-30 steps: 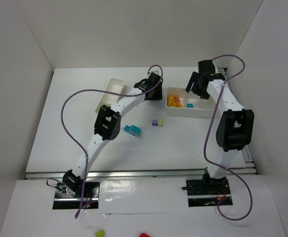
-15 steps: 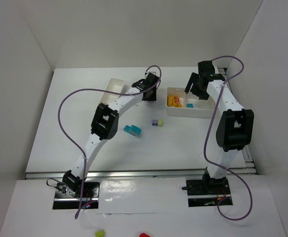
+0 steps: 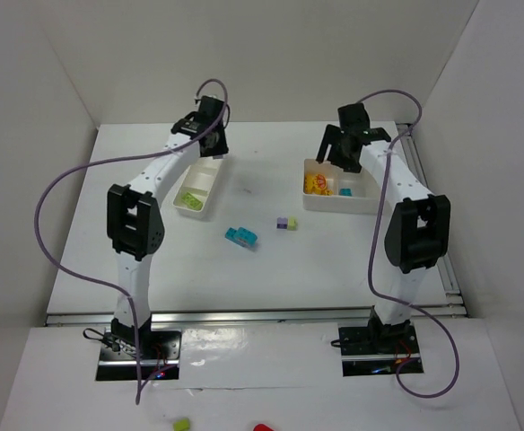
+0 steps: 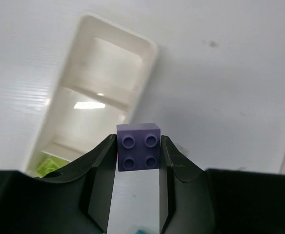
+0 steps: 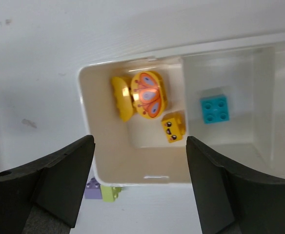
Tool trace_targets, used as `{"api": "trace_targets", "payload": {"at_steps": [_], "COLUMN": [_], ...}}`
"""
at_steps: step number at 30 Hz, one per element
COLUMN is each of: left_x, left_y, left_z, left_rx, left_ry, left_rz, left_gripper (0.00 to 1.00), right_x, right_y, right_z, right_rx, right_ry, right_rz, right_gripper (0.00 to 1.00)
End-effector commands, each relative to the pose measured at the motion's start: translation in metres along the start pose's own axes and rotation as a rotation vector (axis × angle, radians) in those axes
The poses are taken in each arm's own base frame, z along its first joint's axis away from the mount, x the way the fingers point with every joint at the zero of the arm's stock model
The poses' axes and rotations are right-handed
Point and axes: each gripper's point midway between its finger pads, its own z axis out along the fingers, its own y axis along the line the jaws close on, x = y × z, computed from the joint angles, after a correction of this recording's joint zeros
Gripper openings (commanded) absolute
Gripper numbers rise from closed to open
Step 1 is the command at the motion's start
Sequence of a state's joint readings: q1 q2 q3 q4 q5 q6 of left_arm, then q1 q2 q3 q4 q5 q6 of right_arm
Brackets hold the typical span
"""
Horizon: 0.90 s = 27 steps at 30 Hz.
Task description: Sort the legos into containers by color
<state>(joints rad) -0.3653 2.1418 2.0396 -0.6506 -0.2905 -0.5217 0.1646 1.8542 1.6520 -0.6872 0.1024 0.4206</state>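
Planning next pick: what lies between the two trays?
Top view: bare table between left tray and right tray; cyan bricks and purple-green pair sit just below it.

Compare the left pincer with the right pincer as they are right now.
The left pincer is shut on a small purple four-stud plastic brick; the right pincer stands open and empty. The left pincer hangs by the white divided plastic tray holding a pale green brick; the right pincer hangs above the other white tray, over its compartment of yellow pieces. Both have black fingers and point down.
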Motion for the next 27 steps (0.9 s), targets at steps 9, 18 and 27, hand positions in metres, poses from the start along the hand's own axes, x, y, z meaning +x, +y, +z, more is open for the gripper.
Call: {"api": "trace_targets", "payload": {"at_steps": [9, 18, 27], "left_x": [0.033, 0.039, 0.036], "left_y": [0.071, 0.089, 0.1], "left_z": [0.047, 0.062, 0.06], "left_rx": [-0.162, -0.203, -0.227], "left_ry": [0.134, 0.153, 0.159], "left_rz": [-0.04, -0.063, -0.01], "left_gripper": [0.0, 0.1, 0.55], "right_x": [-0.003, 0.032, 0.051], "right_y": [0.062, 0.088, 0.105], "right_z": [-0.001, 0.03, 0.056], "right_rx": [-0.181, -0.235, -0.327], "right_ry": [0.025, 0.148, 0.23], "right_rz": [-0.105, -0.156, -0.153], "right_gripper": [0.87, 0.87, 0.87]}}
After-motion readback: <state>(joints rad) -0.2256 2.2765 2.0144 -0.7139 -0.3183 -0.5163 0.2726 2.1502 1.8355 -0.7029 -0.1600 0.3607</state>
